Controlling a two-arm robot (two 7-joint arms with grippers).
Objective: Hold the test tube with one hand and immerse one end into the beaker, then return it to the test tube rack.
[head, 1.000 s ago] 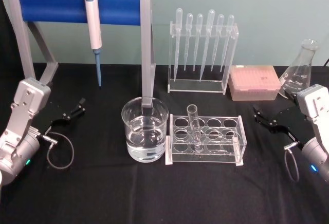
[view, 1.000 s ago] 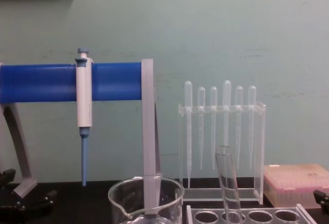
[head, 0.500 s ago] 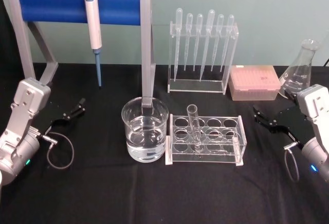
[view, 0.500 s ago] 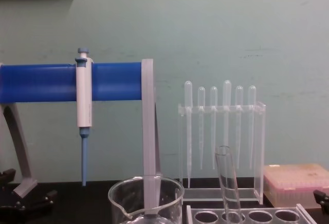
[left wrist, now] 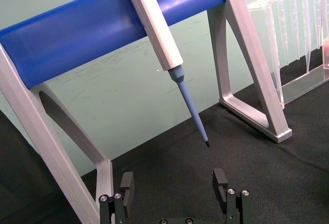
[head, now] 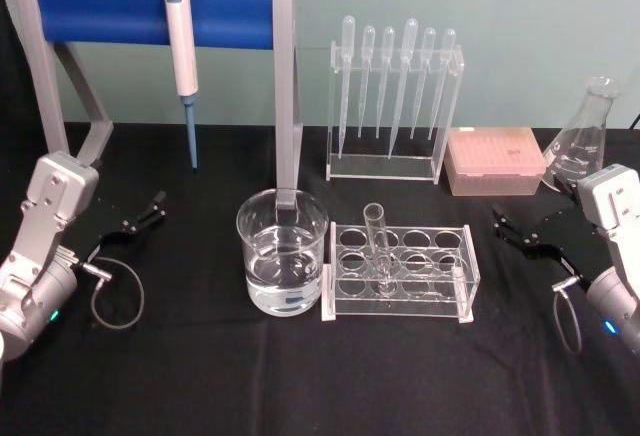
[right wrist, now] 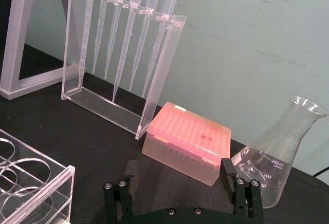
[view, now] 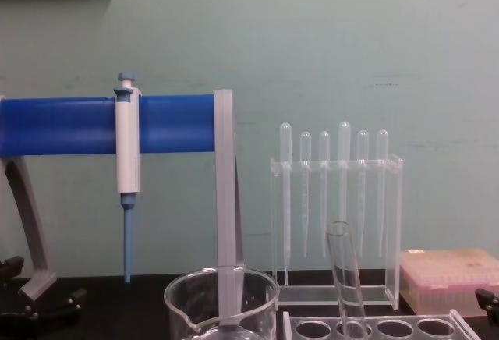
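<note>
glass test tube (head: 378, 246) leans in the rack (head: 460, 286), beside the beaker (head: 282, 256). left gripper (head: 142, 214) and right gripper (head: 507, 228) sit aside, fingers apart. an off-axis grasp could jam the tube against the rack.

Lab bench w/ pipette rack (head: 385, 168); Erlenmeyer flask (head: 575, 151); micropipette (head: 184, 51) on stand (head: 100, 8)

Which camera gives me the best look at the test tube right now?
Head view: the whole test tube stands leaning in the rack, beside the beaker. Chest view catches its upper part, bottom cut off. The right wrist view catches a rack corner.
</note>
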